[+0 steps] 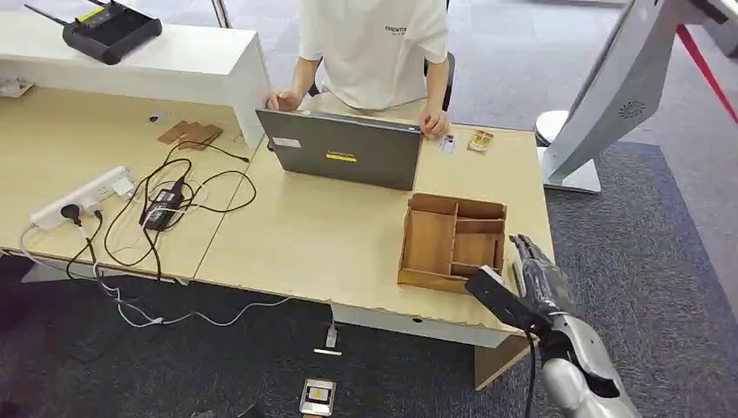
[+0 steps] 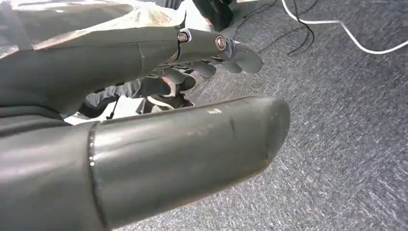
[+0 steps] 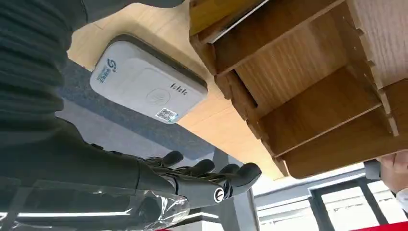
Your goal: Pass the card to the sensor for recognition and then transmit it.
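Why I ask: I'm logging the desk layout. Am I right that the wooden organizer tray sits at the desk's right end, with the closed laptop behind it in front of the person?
Not quite: the laptop is open, its lid raised with the back facing the robot, as the head view shows. The rest holds: the wooden organizer tray sits at the right end of the desk, and the laptop stands behind it in front of the person.

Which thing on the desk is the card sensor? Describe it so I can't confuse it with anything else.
In the right wrist view, find the wooden organizer tray on the light wood desk. Beside it, near the desk edge, lies the sensor: a flat, light grey rounded pad with a small logo, unlike the brown tray.
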